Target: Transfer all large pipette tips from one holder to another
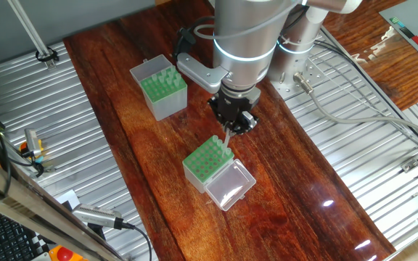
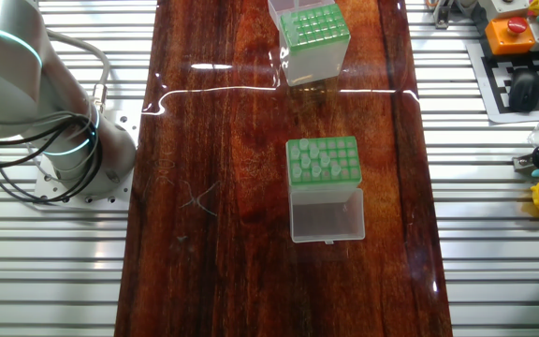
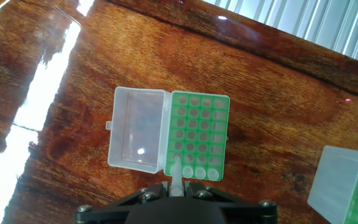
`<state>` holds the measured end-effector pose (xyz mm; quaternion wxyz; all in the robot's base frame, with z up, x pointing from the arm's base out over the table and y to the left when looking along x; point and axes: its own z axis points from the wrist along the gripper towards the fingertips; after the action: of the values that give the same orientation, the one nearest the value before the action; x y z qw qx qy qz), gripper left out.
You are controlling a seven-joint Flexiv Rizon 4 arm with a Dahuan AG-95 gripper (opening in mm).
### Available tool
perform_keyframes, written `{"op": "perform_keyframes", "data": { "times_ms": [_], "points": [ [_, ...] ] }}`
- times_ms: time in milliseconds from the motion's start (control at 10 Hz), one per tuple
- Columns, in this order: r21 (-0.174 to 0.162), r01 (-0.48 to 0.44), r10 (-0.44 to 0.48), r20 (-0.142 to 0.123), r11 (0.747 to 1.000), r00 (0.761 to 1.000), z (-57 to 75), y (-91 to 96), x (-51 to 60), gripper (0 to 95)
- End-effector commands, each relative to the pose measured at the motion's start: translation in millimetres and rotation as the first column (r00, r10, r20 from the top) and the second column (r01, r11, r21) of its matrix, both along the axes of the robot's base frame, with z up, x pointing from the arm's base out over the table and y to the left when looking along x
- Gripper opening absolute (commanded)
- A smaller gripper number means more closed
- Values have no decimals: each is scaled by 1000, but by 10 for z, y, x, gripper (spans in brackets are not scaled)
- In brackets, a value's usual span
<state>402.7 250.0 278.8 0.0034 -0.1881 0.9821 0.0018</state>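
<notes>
Dark reddish wood made up the tabletop (image 1: 318, 196), a long glossy plank flanked on both sides by ribbed metal panels. Two boxes stood on it, well apart. The taller holder (image 1: 162, 88), grey-sided with a green hole-dotted top, sat toward one end of the tabletop near a long edge. The shorter box (image 1: 207, 161) sat nearer the middle, its clear lid (image 1: 230, 183) swung fully open and lying flat beside the green plate.

Nothing else stood between the two boxes; the wood there was bare apart from glare streaks. Cables and a grey robot base (image 2: 78, 159) lay off the tabletop on the metal panel, and a keyboard and coloured bits showed at the far edges of the fixed views.

The claw (image 1: 228, 130) hung just above the shorter box, at a corner of the plate beside the lid. Its fingers were closed on a single large pipette tip (image 1: 228, 138), a pale translucent cone. The tip's long axis ran roughly vertical, collar up in the grip and point down toward the green plate. In the hand view the tip (image 3: 176, 177) reached over the plate's nearest row, where several pale collars already sat in holes. Whether its point had entered a hole could not be told.
</notes>
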Motion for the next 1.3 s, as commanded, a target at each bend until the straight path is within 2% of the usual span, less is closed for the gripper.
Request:
{"op": "perform_keyframes", "data": {
  "times_ms": [100, 500, 1300],
  "points": [
    [-1, -1, 1, 1, 1000, 1000, -36, 20, 11, 0],
    [-3, -10, 10, -7, 1000, 1000, 16, 32, 24, 0],
    [-1, -27, 27, -15, 1000, 1000, -4, 28, 2, 0]
  ]
}}
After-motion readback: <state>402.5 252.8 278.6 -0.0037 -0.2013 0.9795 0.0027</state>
